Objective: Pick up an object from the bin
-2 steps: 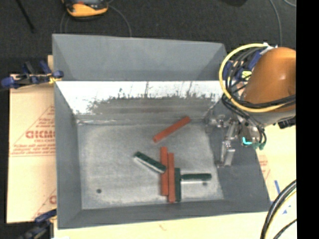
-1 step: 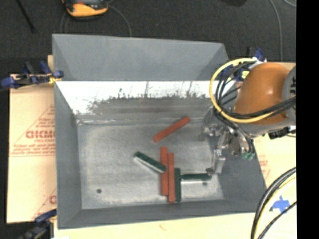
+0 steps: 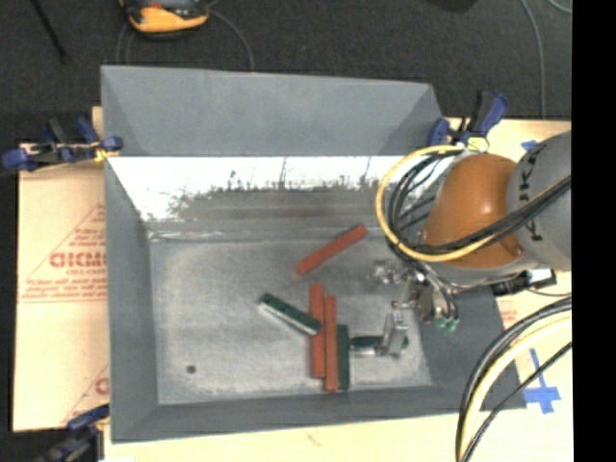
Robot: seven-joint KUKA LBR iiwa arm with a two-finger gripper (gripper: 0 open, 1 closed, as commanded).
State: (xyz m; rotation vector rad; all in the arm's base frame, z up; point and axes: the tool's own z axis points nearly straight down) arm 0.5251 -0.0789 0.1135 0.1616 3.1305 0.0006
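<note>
- Down near the bin's 4 o'clock corner, the gripper hangs low over the floor beneath the arm's orange cover; whether the claw is released or clenched cannot be told from this angle
- Directly at its 9 o'clock, just beside or touching it, lies a short dark green bar, long axis running 3 to 9, so one end points straight at the claw
- That bar's far end meets a longer green bar laid 12 to 6, with two red-brown bars side by side just beyond it at 9 o'clock
- A dark green strip slants off toward 10 o'clock, and an orange-red bar lies apart at 11 o'clock
- Judged from this, the short dark green bar is the nearest candidate, and a grip across its narrow sides, 12 to 6, looks the likely call
</note>
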